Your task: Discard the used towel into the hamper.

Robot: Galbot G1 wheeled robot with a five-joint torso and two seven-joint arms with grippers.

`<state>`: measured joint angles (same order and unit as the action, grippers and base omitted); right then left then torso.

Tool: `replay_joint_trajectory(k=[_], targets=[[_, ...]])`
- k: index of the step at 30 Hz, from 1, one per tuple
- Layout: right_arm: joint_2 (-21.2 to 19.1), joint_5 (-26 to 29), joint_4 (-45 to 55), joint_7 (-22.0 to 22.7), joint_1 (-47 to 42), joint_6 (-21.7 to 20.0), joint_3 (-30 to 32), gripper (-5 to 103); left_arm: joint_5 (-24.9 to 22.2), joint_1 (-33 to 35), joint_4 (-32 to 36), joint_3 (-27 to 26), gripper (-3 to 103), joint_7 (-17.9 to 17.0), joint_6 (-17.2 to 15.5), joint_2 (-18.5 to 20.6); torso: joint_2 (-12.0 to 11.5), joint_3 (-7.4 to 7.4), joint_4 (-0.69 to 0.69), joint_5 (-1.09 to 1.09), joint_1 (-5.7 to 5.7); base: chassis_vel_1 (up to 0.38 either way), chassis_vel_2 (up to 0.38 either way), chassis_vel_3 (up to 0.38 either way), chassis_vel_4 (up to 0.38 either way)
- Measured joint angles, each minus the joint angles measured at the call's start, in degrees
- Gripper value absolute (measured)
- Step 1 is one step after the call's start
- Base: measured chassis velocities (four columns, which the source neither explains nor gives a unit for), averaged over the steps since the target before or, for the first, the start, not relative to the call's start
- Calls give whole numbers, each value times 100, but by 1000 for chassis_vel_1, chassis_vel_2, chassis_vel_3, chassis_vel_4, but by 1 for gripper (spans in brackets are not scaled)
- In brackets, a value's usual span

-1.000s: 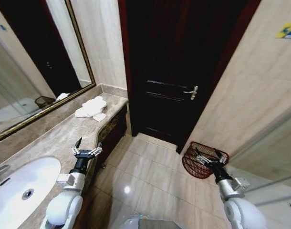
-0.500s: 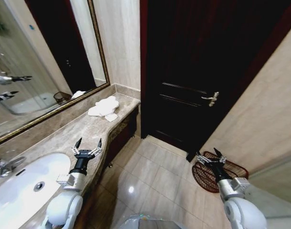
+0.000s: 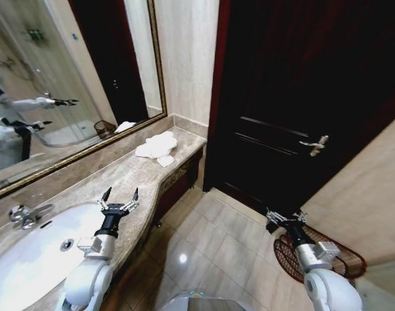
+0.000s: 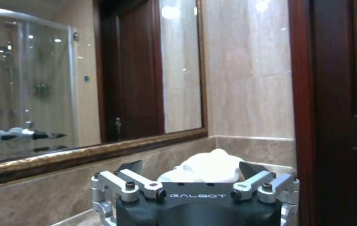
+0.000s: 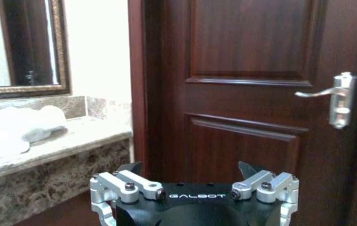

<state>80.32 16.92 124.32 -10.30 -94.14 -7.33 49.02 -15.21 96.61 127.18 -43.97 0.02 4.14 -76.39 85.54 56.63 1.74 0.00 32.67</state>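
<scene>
The towel (image 3: 157, 147), white and crumpled, lies on the counter (image 3: 120, 181) near the door (image 3: 301, 97). The hamper (image 3: 343, 259), reddish-brown wire, stands on the floor right of the door. Left gripper (image 3: 118, 196) over the counter and right gripper (image 3: 285, 216) beside the hamper both hang spread and empty.

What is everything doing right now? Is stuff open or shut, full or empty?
Towel: crumpled, lying on the countertop at its far end.
Hamper: upright on the floor, looks empty.
Door: shut.
Left gripper: open, holding nothing, above the countertop.
Right gripper: open, holding nothing, above the floor beside the hamper.
Sink: empty.
</scene>
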Motion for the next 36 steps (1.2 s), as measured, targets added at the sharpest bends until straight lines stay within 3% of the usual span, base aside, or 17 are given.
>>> replay_joint_trajectory(k=[36], targets=[[-22,-9,-50,-25,76,-2,-48,100,1,-11,-16,-4,100,-50,123,-26,0,0,0,0,0,-63,77,79,-63]])
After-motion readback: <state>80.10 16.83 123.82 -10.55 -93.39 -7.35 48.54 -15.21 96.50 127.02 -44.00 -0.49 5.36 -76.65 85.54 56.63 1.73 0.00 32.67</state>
